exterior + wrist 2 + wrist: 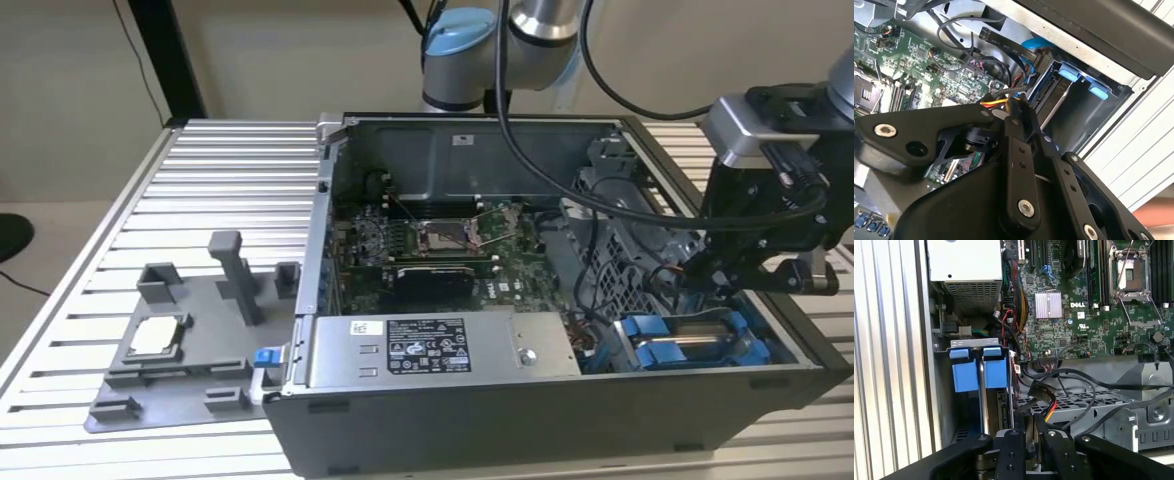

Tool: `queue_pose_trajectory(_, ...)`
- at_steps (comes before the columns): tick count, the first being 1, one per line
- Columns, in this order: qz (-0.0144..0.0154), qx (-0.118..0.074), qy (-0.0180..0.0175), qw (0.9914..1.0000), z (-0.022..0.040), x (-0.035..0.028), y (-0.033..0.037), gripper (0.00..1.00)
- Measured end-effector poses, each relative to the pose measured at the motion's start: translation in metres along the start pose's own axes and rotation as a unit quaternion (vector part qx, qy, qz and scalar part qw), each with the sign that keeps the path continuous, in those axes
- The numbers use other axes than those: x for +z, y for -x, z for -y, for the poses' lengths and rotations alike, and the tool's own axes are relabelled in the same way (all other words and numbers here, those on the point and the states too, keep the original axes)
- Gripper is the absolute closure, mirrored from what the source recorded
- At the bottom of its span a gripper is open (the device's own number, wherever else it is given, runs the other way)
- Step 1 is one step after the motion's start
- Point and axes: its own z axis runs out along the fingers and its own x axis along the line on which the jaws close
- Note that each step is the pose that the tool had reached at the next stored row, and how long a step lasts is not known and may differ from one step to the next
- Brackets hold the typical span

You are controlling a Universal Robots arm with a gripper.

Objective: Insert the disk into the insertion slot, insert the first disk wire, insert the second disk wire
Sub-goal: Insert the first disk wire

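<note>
1 disk wire (1046,407) btwn jaws

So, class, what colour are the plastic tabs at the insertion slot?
Bright blue tabs, clearest in the first wrist view.

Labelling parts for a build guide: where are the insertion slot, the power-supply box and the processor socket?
insertion slot (965,376), first wrist view, blue rail.
power-supply box (427,347), exterior view, its label.
processor socket (441,237), exterior view, centre.
</note>
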Motion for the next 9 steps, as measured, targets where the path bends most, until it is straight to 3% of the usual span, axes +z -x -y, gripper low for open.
queue_pose_trajectory(3, -0.0011, -0.001, 0.0003, 1.0, 0.0003, 0.0001, -0.0003, 1.0)
queue_pose_trajectory(4, -0.0076, -0.001, 0.0, 0.99997, 0.0003, 0.0001, -0.0004, 1.0)
queue_pose_trajectory(8, -0.042, -0.007, -0.0025, 0.99909, 0.0002, 0.0, -0.0005, 1.0)
queue_pose_trajectory(9, -0.0439, -0.007, -0.0049, 0.999, 0.0003, 0.0003, -0.0007, 1.0)
